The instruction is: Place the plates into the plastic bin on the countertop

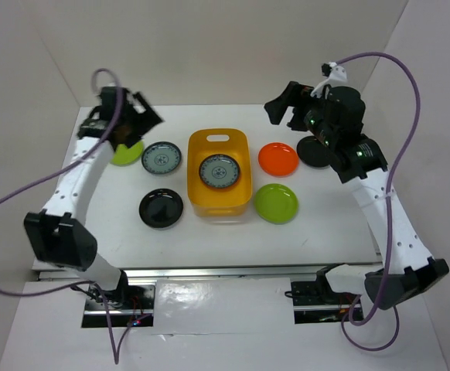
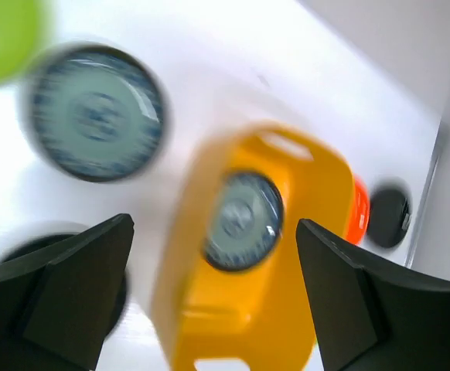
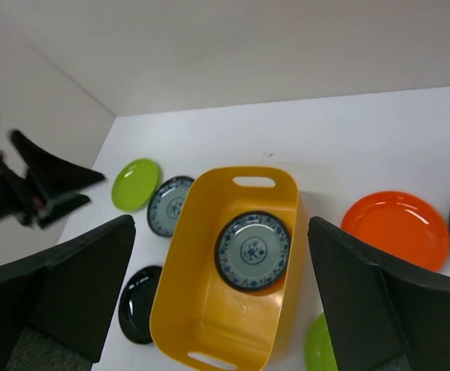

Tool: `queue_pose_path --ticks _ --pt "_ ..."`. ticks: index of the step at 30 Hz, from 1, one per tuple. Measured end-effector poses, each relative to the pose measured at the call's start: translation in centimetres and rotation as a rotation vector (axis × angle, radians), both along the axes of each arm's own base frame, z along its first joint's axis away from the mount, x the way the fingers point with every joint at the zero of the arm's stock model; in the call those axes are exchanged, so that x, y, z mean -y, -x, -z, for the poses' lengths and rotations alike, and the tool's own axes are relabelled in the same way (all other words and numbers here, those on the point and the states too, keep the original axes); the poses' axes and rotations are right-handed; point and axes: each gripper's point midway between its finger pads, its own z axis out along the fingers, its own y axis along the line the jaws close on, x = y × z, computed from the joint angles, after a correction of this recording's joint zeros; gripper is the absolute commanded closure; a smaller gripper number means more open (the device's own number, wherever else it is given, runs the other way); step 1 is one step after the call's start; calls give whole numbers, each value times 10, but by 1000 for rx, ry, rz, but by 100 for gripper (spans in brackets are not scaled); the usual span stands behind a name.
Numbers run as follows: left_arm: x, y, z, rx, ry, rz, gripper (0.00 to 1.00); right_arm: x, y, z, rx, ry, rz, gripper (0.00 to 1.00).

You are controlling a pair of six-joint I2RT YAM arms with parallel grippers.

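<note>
Now left pincer (image 2: 215,226), right pincer (image 3: 222,224) both apart, empty; grey-blue plate (image 1: 219,171) inside plastic bin (image 1: 195,166) (yellow-orange).

Left wrist view is pure motion blur, so the rim pattern is mush on both the loose grey-blue plate (image 2: 93,116) and the binned grey-blue plate (image 2: 244,220). That view also clips the far lime plate (image 2: 5,35) at the corner, and from above the left hand (image 1: 136,127) covers part of it. The right arm (image 1: 349,147) hides a chunk of the far black plate (image 1: 311,154). In the right wrist view the near lime plate (image 3: 322,352) runs off the bottom edge. There's also an orange sliver (image 3: 275,282) peeking from under the binned one, can't tell what it is.
</note>
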Motion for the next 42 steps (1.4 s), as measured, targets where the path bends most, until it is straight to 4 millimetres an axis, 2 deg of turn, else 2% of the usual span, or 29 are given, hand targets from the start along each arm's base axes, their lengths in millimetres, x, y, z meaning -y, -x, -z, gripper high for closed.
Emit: queue_pose_path --ticks 2,3,4,5,7,10,12,15,19,24,26,30,31,33,34,35,37,38,39,41,42 --pt "-74 5 5 -11 57 -183 0 -14 -7 13 -33 12 -63 0" --pt "-110 9 15 -19 81 -278 0 -21 -11 22 -54 18 -95 0" --pt "-153 18 42 -67 106 -394 0 -28 -15 32 -78 23 -126 0" --pt "-166 23 55 -98 119 -437 0 -33 -17 39 -98 26 -151 0" --pt "-189 38 104 -194 172 -515 0 -44 -19 55 -132 31 -207 0" --pt "-197 57 163 -347 239 -565 0 -52 -15 62 -145 38 -261 0" --pt "-200 54 183 -388 265 -573 0 -57 -12 60 -134 43 -290 0" --pt "-205 39 197 -378 286 -582 0 -63 -8 59 -124 53 -325 0" --pt "-213 14 203 -312 300 -572 2 -72 -2 59 -120 61 -359 0" --pt "-223 -1 229 -312 319 -586 7 -84 7 60 -119 79 -407 0" --pt "-231 -15 226 -282 322 -593 8 -87 10 59 -117 89 -417 0" --pt "-237 -34 227 -240 332 -590 19 -88 10 51 -97 100 -414 0" --pt "-237 -38 228 -238 335 -587 28 -88 9 49 -92 101 -407 0" --pt "-239 -48 229 -230 333 -581 30 -85 7 48 -89 104 -389 0" --pt "-240 -52 229 -224 333 -578 34 -84 7 48 -89 105 -383 0" --pt "-240 -56 230 -221 328 -575 43 -84 6 49 -91 107 -376 0" --pt "-239 -58 235 -226 327 -578 43 -82 4 49 -91 110 -362 0" --pt "-239 -60 234 -224 331 -575 53 -81 3 49 -91 111 -356 0" --pt "-240 -61 234 -224 328 -574 54 -80 2 49 -91 113 -349 0" --pt "-239 -64 238 -227 331 -575 63 -79 1 50 -91 116 -337 0" --pt "-239 -65 239 -230 328 -574 78 -78 0 50 -91 118 -328 0"
